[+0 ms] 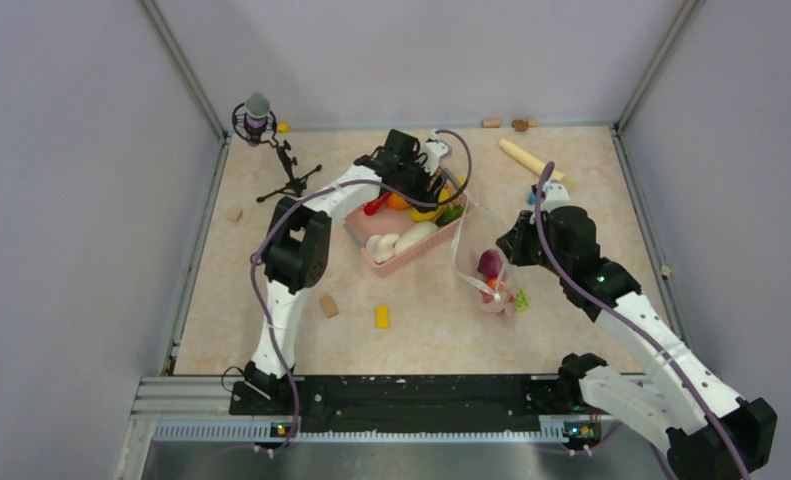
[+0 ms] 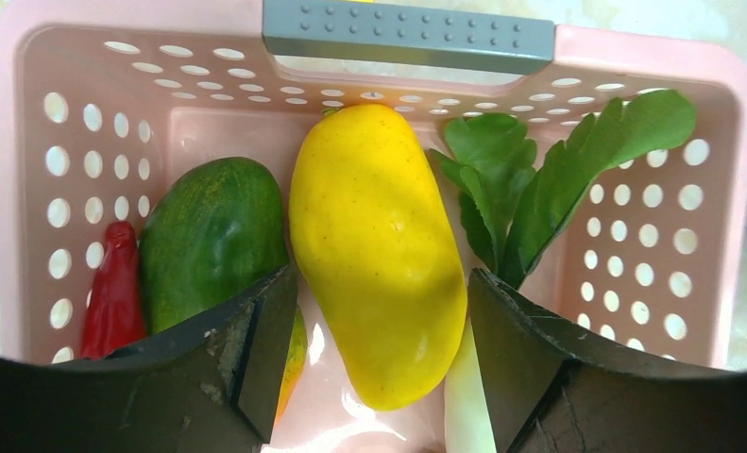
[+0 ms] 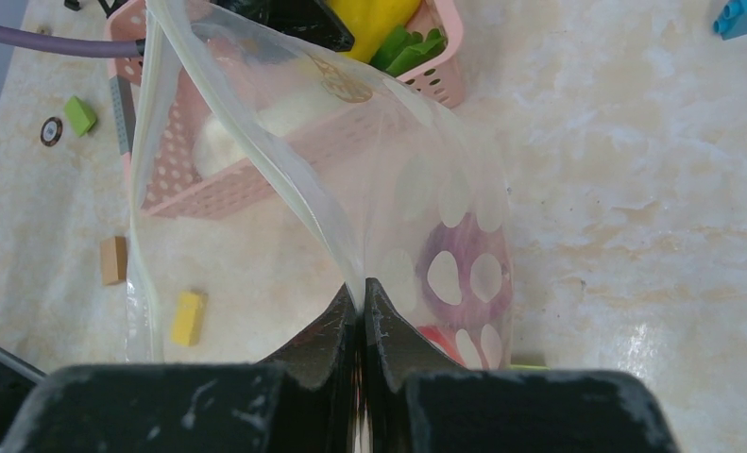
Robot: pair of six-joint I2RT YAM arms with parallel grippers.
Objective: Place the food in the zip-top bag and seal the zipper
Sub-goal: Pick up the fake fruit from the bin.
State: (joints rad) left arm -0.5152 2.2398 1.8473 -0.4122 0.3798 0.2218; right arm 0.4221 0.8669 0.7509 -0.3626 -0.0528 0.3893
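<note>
The pink basket (image 1: 403,263) holds a yellow mango (image 2: 374,245), an orange-green mango (image 2: 209,236), a red chili (image 2: 114,288), leafy greens (image 2: 539,179) and white pieces (image 1: 401,240). My left gripper (image 2: 381,283) is open over the basket's far end (image 1: 426,192). Its jaws stand either side of the yellow mango's near end, apart from it. My right gripper (image 3: 362,288) is shut on the zip-top bag's (image 3: 398,189) mouth edge at the zipper strip (image 3: 275,170) and holds it up. The bag (image 1: 493,290) holds a purple onion (image 3: 464,274) and a red piece (image 3: 445,340).
A yellow block (image 1: 381,316) and a tan block (image 1: 328,306) lie in front of the basket. A green block (image 1: 521,298) is beside the bag. A microphone on a stand (image 1: 271,150) is at the back left, a wooden stick (image 1: 531,160) at the back right.
</note>
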